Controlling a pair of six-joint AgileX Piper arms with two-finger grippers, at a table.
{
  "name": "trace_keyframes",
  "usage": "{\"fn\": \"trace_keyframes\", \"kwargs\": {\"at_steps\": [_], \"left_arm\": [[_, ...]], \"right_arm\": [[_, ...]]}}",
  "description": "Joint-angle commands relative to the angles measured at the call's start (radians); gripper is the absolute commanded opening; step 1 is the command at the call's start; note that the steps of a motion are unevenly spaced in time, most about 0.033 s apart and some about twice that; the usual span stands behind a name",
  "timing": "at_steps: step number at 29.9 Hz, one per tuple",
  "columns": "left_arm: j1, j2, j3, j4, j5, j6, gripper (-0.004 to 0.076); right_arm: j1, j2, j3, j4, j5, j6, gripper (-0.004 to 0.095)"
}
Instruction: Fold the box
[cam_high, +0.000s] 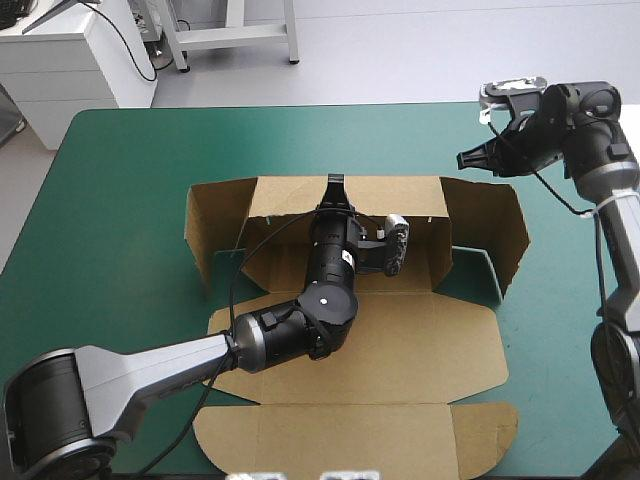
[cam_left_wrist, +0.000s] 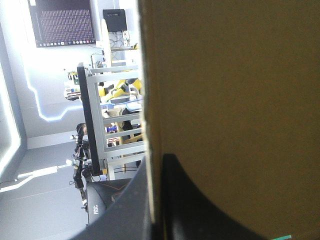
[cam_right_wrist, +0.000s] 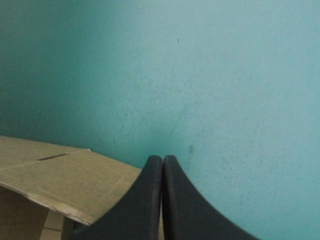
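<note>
— Where do we stand with the box (cam_high: 400, 340)?
— Early, we judge. It sits in the middle of the table (cam_high: 120, 200). Its near lid (cam_high: 350, 435) lies flat, nothing tucked. Its far wall (cam_high: 290, 195) is up, and the end flaps (cam_high: 215, 225) are only half raised.
— And our jaws?
— The left jaws pinch that far wall's top edge. The right jaws are clenched on nothing, hovering past the box's far right corner. Side walls and tucking remain.
</note>
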Motion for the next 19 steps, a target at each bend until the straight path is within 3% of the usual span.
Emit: {"fn": "trace_keyframes", "kwargs": {"at_steps": [1,12,19], "left_arm": [[-0.01,-0.052,-0.024,0.069,0.022,-0.012,-0.0008],[-0.008,-0.052,-0.024,0.069,0.018,-0.012,-0.0008],[-0.008,-0.052,-0.024,0.069,0.018,-0.012,-0.0008]], "right_arm": [[-0.009,-0.023,-0.031,0.021,0.047,-0.033,-0.0019],[-0.011,-0.143,0.21,0.126,0.047,-0.115,-0.0019],[-0.017,-0.253,0.387,0.202,-0.058,-0.17,-0.002]]}}
